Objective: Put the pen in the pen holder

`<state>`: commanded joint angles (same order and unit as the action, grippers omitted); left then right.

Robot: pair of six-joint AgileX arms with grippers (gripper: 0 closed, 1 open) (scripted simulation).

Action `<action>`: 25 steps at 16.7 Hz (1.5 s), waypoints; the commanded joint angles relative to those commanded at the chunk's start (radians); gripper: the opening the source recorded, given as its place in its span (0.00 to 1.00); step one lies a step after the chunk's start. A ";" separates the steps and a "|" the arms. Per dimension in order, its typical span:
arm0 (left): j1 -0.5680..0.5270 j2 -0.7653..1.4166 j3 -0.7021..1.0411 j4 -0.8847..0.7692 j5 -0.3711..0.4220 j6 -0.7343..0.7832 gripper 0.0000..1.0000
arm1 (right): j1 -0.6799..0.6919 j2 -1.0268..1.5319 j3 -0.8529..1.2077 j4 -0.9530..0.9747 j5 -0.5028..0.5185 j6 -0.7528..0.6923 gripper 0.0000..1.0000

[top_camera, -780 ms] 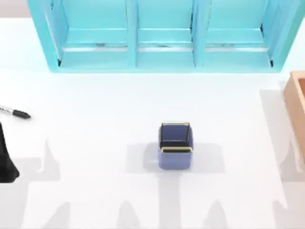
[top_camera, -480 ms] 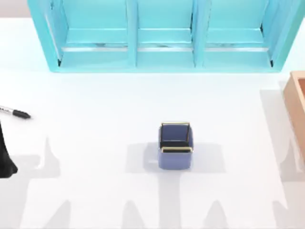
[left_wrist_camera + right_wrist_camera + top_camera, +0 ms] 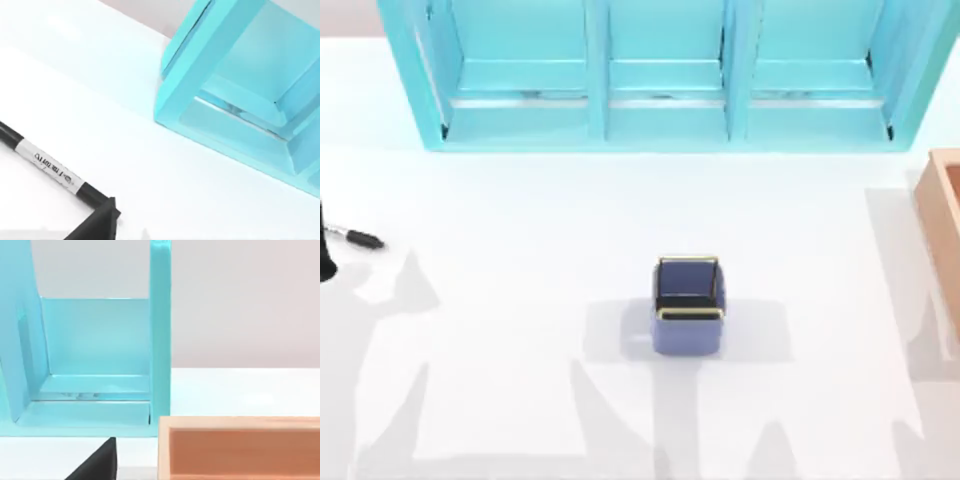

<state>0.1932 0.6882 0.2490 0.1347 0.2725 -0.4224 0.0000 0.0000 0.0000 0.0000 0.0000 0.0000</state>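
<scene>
1. Our left gripper (image 3: 97, 222) hangs low over the table (image 3: 520, 400) at the far left, about nine o'clock from the holder; one dark fingertip (image 3: 102, 217) shows in the left wrist view, just beside the pen's black end, and we cannot tell whether it touches it or whether the jaws are open or closed.
2. The pen (image 3: 355, 238) lies flat on the table at the left edge. Its barrel is silvery-white with small dark print (image 3: 50, 167), black at both visible ends. In the top view the dark end points toward three o'clock and the barrel runs off past the gripper.
3. The holder (image 3: 688, 305) stands upright near the table's middle, well apart from the pen, at about four o'clock from it. It is a small square dark-blue cup with thin gold rim edges and a dark inside.
4. Our right gripper (image 3: 97, 462) shows one dark fingertip in the right wrist view, near the tan box (image 3: 240, 447); we cannot tell how its jaws stand.
5. The tan box (image 3: 942, 215) sits at the right edge, three o'clock from the holder.
6. The turquoise shelf (image 3: 660, 75) stands along the far side, at twelve o'clock.
</scene>
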 joint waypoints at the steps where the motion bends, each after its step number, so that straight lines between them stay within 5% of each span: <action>1: 0.025 0.112 0.030 0.015 0.037 -0.058 1.00 | 0.000 0.000 0.000 0.000 0.000 0.000 1.00; 7: 0.171 0.712 0.201 0.101 0.241 -0.379 1.00 | 0.000 0.000 0.000 0.000 0.000 0.000 1.00; 12: 0.255 0.988 0.319 0.171 0.347 -0.543 1.00 | 0.000 0.000 0.000 0.000 0.000 0.000 1.00; 25: 0.220 1.178 0.420 0.277 0.336 -0.633 1.00 | 0.000 0.000 0.000 0.000 0.000 0.000 1.00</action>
<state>0.4133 1.8658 0.6693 0.4117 0.6085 -1.0553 0.0000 0.0000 0.0000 0.0000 0.0000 0.0000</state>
